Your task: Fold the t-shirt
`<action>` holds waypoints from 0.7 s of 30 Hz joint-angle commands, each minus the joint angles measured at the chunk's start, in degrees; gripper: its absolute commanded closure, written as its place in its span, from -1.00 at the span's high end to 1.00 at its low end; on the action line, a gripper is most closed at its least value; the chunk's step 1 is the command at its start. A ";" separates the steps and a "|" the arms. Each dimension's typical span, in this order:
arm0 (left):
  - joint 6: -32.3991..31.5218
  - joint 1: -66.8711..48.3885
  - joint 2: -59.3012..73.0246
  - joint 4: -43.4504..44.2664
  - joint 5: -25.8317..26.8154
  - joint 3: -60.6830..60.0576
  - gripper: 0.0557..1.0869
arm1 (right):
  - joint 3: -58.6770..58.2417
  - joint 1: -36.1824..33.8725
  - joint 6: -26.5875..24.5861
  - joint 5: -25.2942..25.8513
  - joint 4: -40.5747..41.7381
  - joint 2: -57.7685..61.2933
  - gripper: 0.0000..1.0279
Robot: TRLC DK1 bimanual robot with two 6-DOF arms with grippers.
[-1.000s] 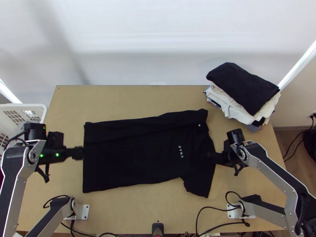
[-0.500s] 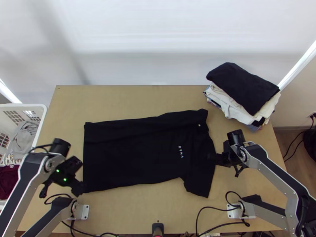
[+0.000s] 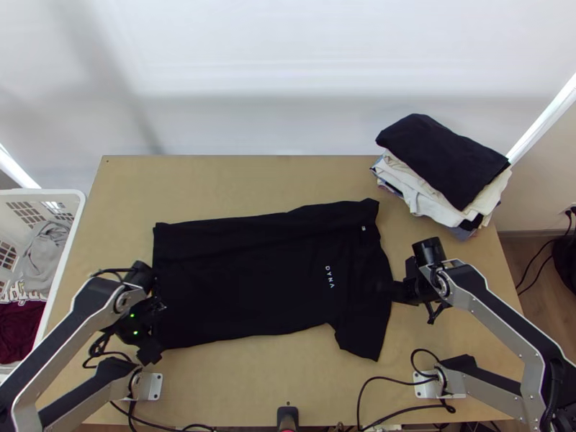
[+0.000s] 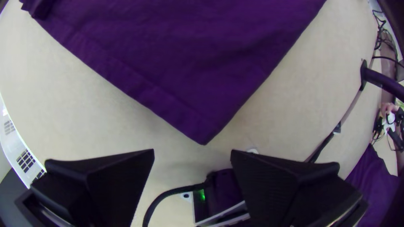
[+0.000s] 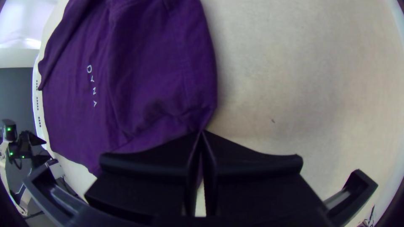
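The black t-shirt lies spread out, its long edges running left to right, a sleeve pointing toward the near edge at right. At its near left corner is my left gripper. In the left wrist view the left gripper stands open, the shirt's corner just beyond its fingertips and not between them. My right gripper is at the shirt's right edge. In the right wrist view the right gripper is shut on the edge of the shirt, which looks purple there.
A stack of folded clothes sits at the table's back right corner. A white basket holding grey and dark red cloth stands at the left. Cables run along the near edge of the wooden table.
The left gripper has moved from beside the shirt's left edge toward the table's near side, down to the near left corner. The right gripper and the shirt have stayed nearly still.
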 commanded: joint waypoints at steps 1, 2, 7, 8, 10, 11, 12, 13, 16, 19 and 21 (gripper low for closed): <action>-0.22 -0.44 3.17 1.79 -0.32 -1.77 0.72 | -0.64 0.59 0.34 -0.28 0.15 -0.91 -0.94; -0.31 -0.52 3.69 1.88 -0.32 -1.60 0.71 | -0.64 0.59 0.34 -0.28 0.15 -0.91 -0.94; -0.66 -1.05 5.27 3.55 0.21 -1.60 0.24 | -0.90 0.59 0.34 -0.28 0.15 -1.00 -0.94; -1.10 -1.05 5.98 4.26 0.21 -1.42 0.22 | -0.90 0.59 0.34 -0.28 0.15 -1.00 -0.94; -1.19 -1.05 6.77 4.26 0.47 -1.51 0.22 | -0.90 0.59 0.34 -0.28 0.15 -1.18 -0.94; -1.19 -1.14 6.94 4.34 0.56 -1.60 0.22 | -0.90 0.59 0.34 -0.28 0.15 -1.18 -0.94; -1.19 -1.40 7.21 4.26 0.74 -1.69 0.22 | -0.90 0.50 0.34 -0.28 0.15 -1.18 -0.94; -1.01 -1.67 7.30 3.99 0.83 -1.86 0.22 | -0.90 0.50 0.34 -0.28 0.15 -1.09 -0.94; -0.92 -2.11 7.91 4.08 0.91 -2.04 0.22 | -0.81 0.41 0.25 -0.28 0.24 -1.18 -0.94; -0.92 -2.19 8.70 4.26 1.35 -2.04 0.19 | -0.81 0.24 0.25 -0.28 0.24 -1.18 -0.94; -0.83 -2.19 8.97 4.34 1.88 -1.95 -0.15 | -0.90 0.24 0.25 -0.28 0.24 -1.26 -0.94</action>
